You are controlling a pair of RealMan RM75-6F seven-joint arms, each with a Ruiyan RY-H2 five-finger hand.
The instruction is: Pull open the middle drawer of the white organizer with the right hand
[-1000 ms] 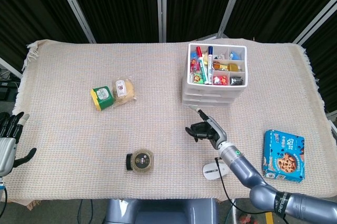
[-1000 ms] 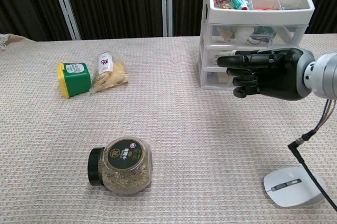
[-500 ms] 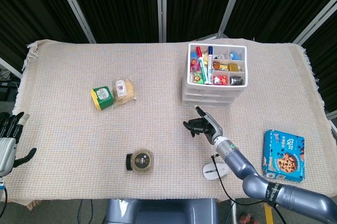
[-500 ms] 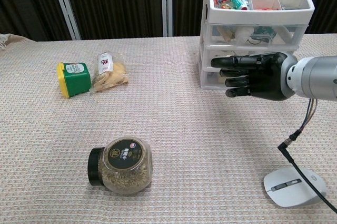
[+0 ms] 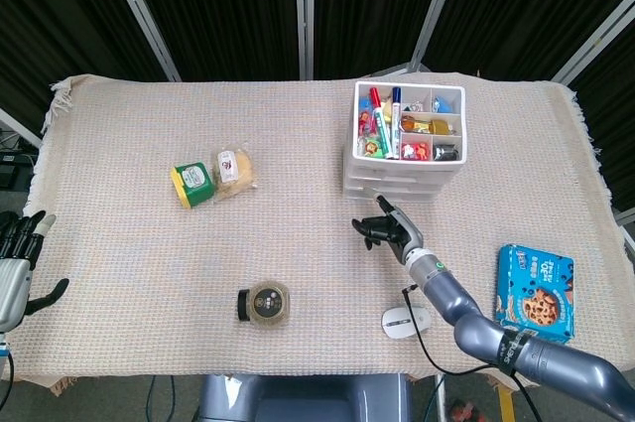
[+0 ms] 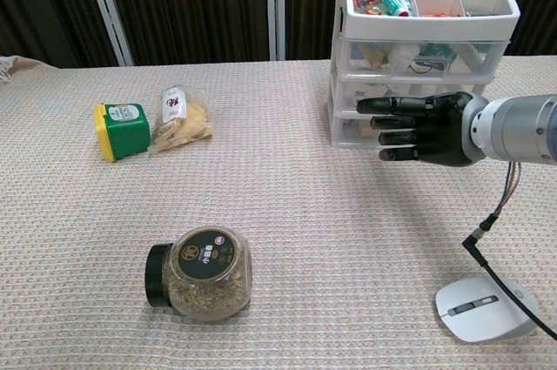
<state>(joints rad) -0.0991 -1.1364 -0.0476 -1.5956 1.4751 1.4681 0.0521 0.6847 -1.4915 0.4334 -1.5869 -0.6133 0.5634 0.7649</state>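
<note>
R hand (image 6: 422,129) just in front of organizer (image 6: 424,50) drawers — fingers apart, empty. L hand (image 5: 14,263) at table edge — spread, empty.

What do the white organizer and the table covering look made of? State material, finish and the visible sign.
White organizer: likely plastic, smooth; the drawer fronts look translucent, contents showing through.
Table covering: woven cloth, matte beige; visible weave and a frayed fringe at the far left corner.

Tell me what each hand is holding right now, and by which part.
Nothing is held. The right hand hovers in front of the organizer with fingers extended and apart, gripping no drawer. The left hand is open and empty at the table's edge.
</note>
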